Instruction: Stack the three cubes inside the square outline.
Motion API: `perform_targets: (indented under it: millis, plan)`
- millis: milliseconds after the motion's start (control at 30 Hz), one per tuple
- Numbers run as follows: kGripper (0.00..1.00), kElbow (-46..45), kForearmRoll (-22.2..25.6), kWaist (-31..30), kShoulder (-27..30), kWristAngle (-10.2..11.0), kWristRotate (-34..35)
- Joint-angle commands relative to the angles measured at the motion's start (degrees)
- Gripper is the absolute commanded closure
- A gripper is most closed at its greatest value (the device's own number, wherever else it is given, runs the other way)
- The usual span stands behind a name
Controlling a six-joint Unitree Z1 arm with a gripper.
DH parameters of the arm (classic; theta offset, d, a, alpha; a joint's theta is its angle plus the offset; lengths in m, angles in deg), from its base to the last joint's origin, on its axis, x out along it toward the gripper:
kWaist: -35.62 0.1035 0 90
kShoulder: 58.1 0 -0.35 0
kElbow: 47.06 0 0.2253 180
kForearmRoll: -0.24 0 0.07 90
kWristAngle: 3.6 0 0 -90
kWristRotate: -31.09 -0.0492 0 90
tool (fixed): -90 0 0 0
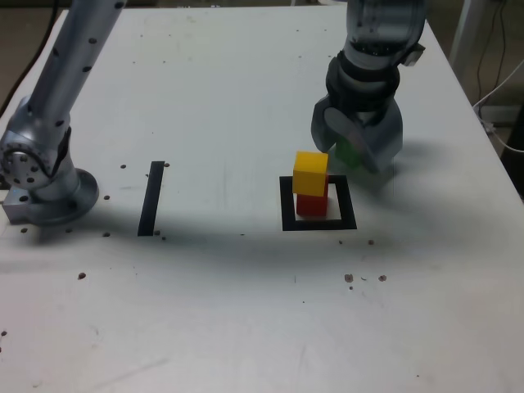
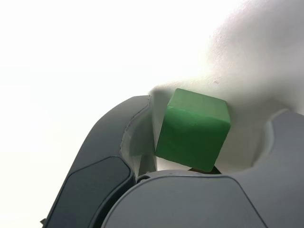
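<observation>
Where the exterior view looks down on the white table (image 1: 246, 311), the lines run so:
Arm: its base (image 1: 37, 184) sits at the left edge of the frame; the arm runs up out of the top and comes back down at upper right.
Pincer (image 1: 354, 155): right of centre, pointing down at the table, just behind and right of the outline.
Green cube (image 1: 347, 152): only a sliver shows between the pincer's grey jaws; whether it rests on the table cannot be told.
Outline (image 1: 286, 205): black square frame just right of centre, lower than the pincer in the frame.
Red cube (image 1: 310, 205): inside the outline, on its white middle.
Yellow cube (image 1: 311, 173): on top of the red cube, set slightly askew.
Strip (image 1: 151, 198): straight black bar left of centre, well apart from the outline.
Specks: small dark bits scattered over the table.

Wrist view:
Green cube (image 2: 194, 129): centre of the frame, tilted, one corner uppermost.
Pincer (image 2: 190, 137): dark jaws on either side of the green cube; grip or mere straddle cannot be told.
Background: washed out white.
</observation>
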Motion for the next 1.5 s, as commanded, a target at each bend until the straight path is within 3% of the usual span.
perform_targets:
  millis: [0,367,767,967,1100,1267,1467]
  plan:
    - [0.59,-0.19,-0.58,0.07,0.64,0.16,0.13]
    - [0.84,-0.47,-1.84,0.07,0.70,0.27,1.64]
    - [0.96,-0.49,-1.69,0.07,1.06,0.27,3.97]
    - [0.97,-0.27,-1.38,0.07,1.94,0.27,4.84]
    - [0.97,1.08,1.42,0.02,4.36,0.18,5.02]
    - [0.97,5.28,8.75,-0.39,9.08,-0.16,5.05]
    - [0.97,7.08,14.04,-1.68,13.71,-3.42,6.75]
